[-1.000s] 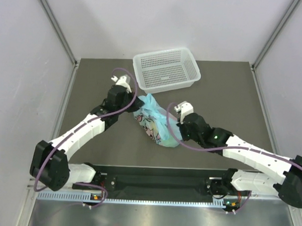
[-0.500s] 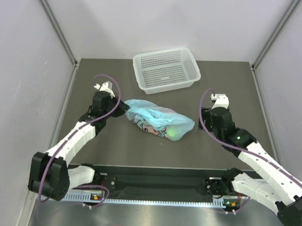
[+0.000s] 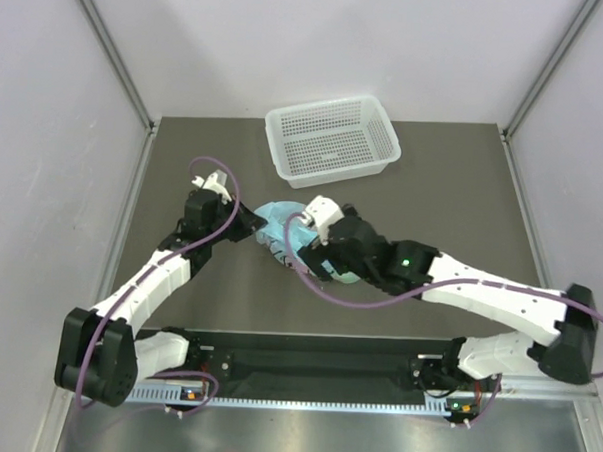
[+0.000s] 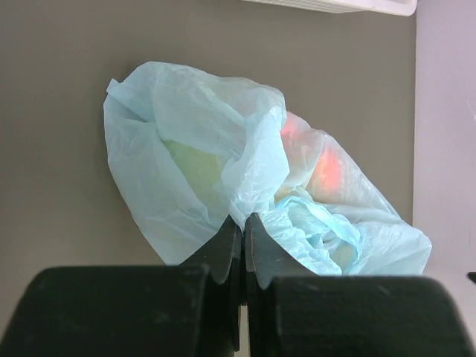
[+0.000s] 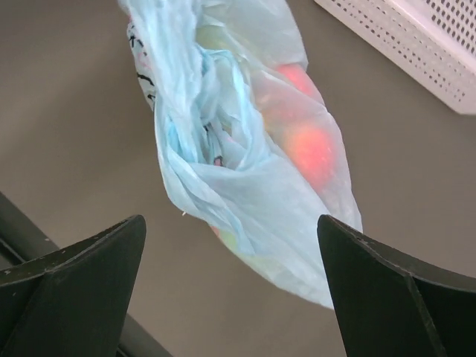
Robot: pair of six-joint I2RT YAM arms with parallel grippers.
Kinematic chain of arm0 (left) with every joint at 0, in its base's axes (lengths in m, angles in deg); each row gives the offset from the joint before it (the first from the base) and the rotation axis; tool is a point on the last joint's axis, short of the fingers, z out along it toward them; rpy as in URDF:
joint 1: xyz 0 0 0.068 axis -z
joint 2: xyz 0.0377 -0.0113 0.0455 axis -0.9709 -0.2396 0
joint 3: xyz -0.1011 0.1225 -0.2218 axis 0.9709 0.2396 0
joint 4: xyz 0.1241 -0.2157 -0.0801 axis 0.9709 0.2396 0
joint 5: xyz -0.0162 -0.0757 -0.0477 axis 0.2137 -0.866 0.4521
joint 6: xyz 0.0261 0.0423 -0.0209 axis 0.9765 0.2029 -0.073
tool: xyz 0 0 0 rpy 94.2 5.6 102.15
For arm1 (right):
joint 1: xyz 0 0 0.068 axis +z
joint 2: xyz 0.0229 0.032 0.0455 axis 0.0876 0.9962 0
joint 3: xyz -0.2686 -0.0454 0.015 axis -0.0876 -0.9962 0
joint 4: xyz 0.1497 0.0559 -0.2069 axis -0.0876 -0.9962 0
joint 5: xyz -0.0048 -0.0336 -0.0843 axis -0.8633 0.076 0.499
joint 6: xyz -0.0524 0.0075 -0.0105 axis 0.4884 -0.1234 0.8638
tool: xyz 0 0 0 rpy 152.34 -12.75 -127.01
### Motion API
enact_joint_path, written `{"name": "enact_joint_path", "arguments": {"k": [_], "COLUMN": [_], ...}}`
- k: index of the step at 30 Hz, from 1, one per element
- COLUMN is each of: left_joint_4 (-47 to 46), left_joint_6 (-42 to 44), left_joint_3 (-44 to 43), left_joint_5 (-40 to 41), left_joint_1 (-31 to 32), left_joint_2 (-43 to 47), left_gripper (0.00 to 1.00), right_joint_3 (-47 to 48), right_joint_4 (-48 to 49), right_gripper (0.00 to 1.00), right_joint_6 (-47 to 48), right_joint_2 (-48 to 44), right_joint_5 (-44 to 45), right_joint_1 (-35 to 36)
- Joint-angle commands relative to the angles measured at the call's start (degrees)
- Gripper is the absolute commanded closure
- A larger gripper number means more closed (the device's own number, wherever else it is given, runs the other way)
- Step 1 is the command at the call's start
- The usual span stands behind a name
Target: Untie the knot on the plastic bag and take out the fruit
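Observation:
The plastic bag [image 3: 279, 220] lies on the dark table, thin, light blue and crinkled. My left gripper [image 4: 244, 220] is shut on a fold of the plastic bag [image 4: 186, 141] at its left end. Fruit shows through the film: a red-orange one [image 4: 326, 167] and a pale green one [image 4: 195, 160]. My right gripper [image 5: 230, 223] hangs open above the bag [image 5: 223, 171], its fingers wide on either side and touching nothing. A red fruit [image 5: 309, 152] glows through the plastic there. Bunched folds [image 5: 204, 119] run along the bag's top; I cannot pick out the knot among them.
A white perforated basket [image 3: 332, 137] stands behind the bag at the table's far side and shows in the right wrist view's corner [image 5: 416, 37]. The right arm [image 3: 459, 288] stretches across the table's middle. Grey walls close in on both sides.
The right gripper let go and opened, swung off to the right, then came back over the bag. The left gripper pulled the bag's end leftward, and the bag now lies flatter.

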Motion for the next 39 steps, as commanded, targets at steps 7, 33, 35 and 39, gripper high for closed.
{"name": "enact_joint_path", "arguments": {"k": [7,33,35,39], "left_joint_4": [-1.9,2.0,1.2,-1.4], "left_joint_6": [-0.7,3.7,3.8,3.4], "left_joint_3": [-3.2,-0.9,-0.1,-0.5], "left_joint_5": [-0.8,5.3,3.6,-3.6], "left_joint_1": [0.3,-0.1,-0.1,0.3], "left_joint_2": [3.3,5.4,6.6,9.3], "left_gripper": [1.0,0.99,0.82,0.26], "right_joint_3": [7.4,-17.3,-18.7,-19.3], "right_joint_4": [-2.8,9.8,11.2,11.3], "right_gripper": [0.07,1.0,1.0,1.0], "right_joint_6": [6.1,-18.6,-20.1,-19.5], "right_joint_2": [12.2,-18.4,-21.1,-21.4], "right_joint_5": [6.4,-3.2,-7.0,-10.3], "right_joint_1": [5.8,-26.6,-29.5,-30.4]}}
